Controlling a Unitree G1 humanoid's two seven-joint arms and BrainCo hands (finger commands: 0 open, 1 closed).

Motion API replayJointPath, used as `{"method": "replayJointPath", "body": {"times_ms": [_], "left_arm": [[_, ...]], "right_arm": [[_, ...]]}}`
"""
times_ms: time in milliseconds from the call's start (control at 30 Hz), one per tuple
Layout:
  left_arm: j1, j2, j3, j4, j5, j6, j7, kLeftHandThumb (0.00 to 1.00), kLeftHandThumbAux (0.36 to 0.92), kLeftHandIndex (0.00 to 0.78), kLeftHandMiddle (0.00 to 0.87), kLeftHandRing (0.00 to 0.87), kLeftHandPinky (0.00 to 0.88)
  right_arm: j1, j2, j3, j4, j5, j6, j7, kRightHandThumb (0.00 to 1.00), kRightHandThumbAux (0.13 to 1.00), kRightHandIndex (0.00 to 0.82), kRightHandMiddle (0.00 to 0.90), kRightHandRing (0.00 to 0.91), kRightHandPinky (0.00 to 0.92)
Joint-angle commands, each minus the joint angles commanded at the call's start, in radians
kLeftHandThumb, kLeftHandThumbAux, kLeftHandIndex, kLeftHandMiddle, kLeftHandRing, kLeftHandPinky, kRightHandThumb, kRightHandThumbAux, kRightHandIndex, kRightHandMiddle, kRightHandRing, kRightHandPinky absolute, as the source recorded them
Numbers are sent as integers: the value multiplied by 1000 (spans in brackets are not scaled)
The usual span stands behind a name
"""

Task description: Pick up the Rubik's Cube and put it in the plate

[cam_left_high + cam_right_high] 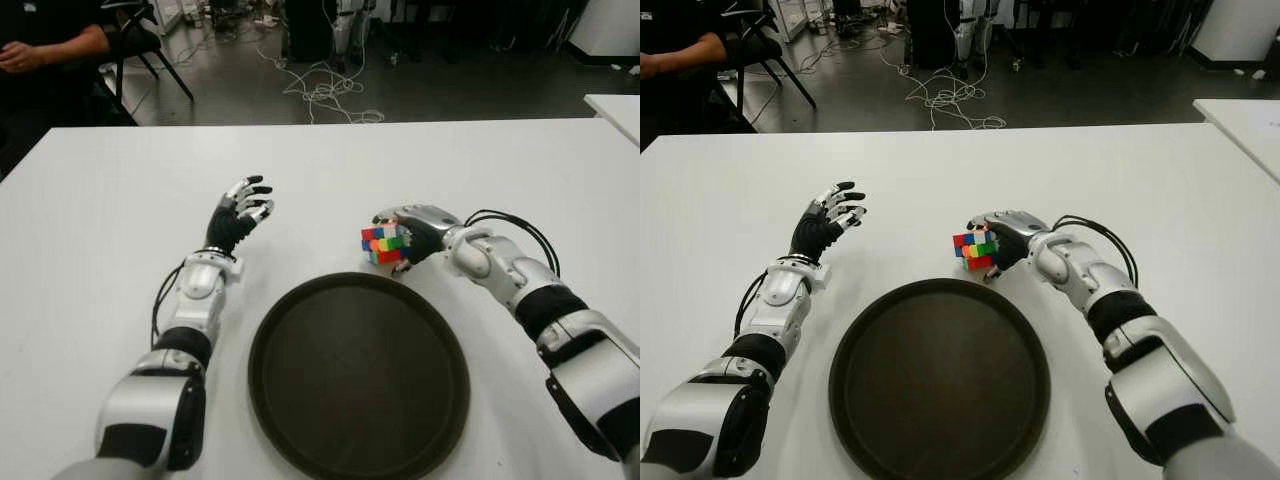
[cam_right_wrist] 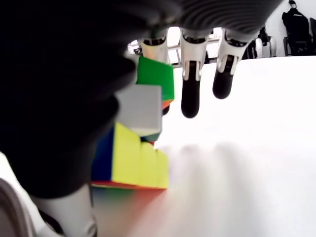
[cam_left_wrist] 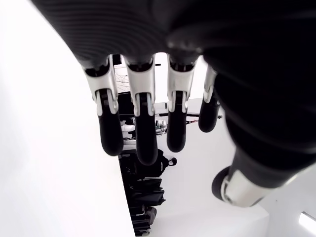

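Note:
The multicoloured Rubik's Cube (image 1: 382, 244) is at the far rim of the round dark plate (image 1: 360, 385), on the plate's right side. My right hand (image 1: 402, 238) wraps it from the right. In the right wrist view the thumb and first finger press on the cube (image 2: 134, 150), while the other fingers (image 2: 190, 96) stick out past it. Its underside is close to the white table (image 1: 520, 170); I cannot tell if it touches. My left hand (image 1: 245, 210) is idle beyond the plate's left side, fingers spread and holding nothing.
A person's arm (image 1: 45, 50) and a black chair (image 1: 140, 45) show past the table's far left corner. Cables (image 1: 325, 90) lie on the floor behind. A second white table (image 1: 615, 105) stands at the right edge.

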Motion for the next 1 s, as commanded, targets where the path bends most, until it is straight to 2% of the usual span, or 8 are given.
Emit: {"method": "replayJointPath", "body": {"times_ms": [233,433,567,767,1000], "left_arm": [[1,1,-3,-2,4,-7,4,259,717,214,297,316,329],[0,0,-1,-2,3,-10,2,285,730,213,298,313,320],[1,-2,2,-3,-3,-10,-3,292,730,206,297,313,313],[1,-2,7,-2,-10,-12,-14,330,731,212,287,311,338],[0,1,6,0,-10,-10,-15,318,715,202,287,308,323]], "right_arm": [[-2,2,1,17,1,-19,-34,0,826,285,303,314,276],[-4,2,4,23,-1,-17,-38,0,818,268,301,311,282],[-5,3,4,24,-1,-11,-37,0,826,295,318,338,321],[-3,4,4,18,-2,-2,-35,0,820,284,307,312,266],[-4,4,5,23,-1,-8,-38,0,830,272,290,283,233]]}}
